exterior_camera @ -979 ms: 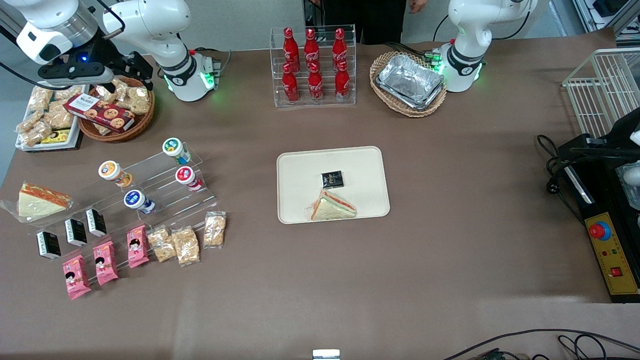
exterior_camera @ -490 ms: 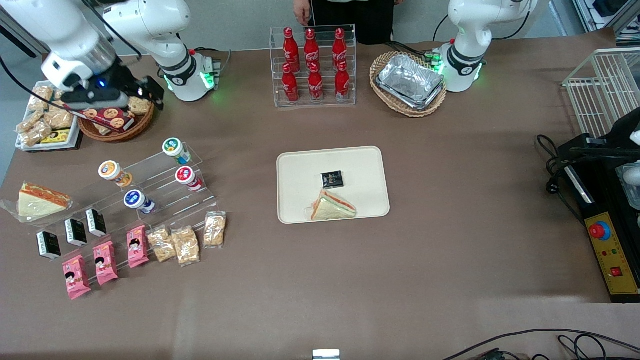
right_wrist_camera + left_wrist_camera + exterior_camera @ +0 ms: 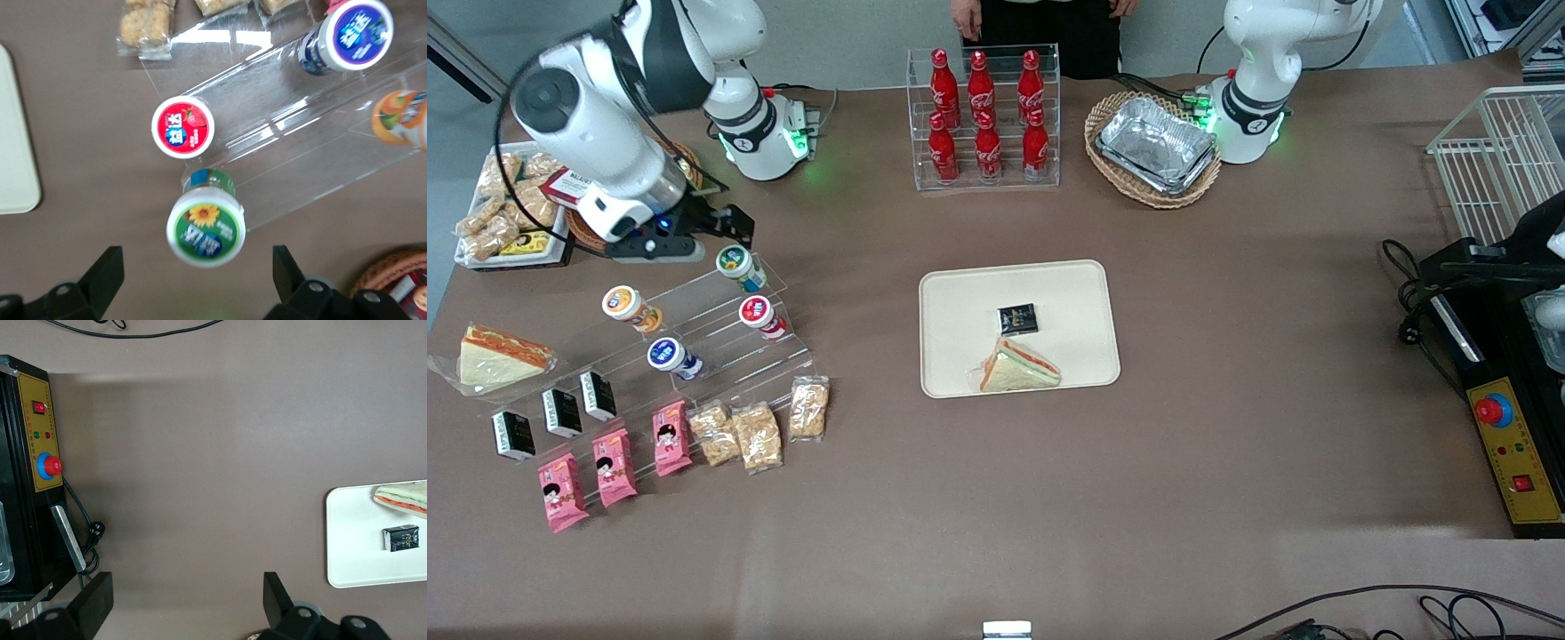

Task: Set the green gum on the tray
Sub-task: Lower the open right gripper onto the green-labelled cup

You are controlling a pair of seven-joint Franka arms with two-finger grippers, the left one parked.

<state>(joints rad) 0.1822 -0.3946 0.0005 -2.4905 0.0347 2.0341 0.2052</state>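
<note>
Right arm has swung from the snack basket (image 3: 587, 233) to the green gum (image 3: 735, 264); gripper (image 3: 198, 277) spread, hovering well above the lid, bottle ungrasped on the acrylic riser (image 3: 694, 329), tray (image 3: 960, 293) trip pending.

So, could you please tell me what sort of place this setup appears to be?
Probably a robotics lab staged as a snack shop: cola bottles in a clear rack, stepped acrylic shelves of gum and snacks, and an emergency-stop box. The tool, open, hovers above the green gum, with the tray nearby.
</note>
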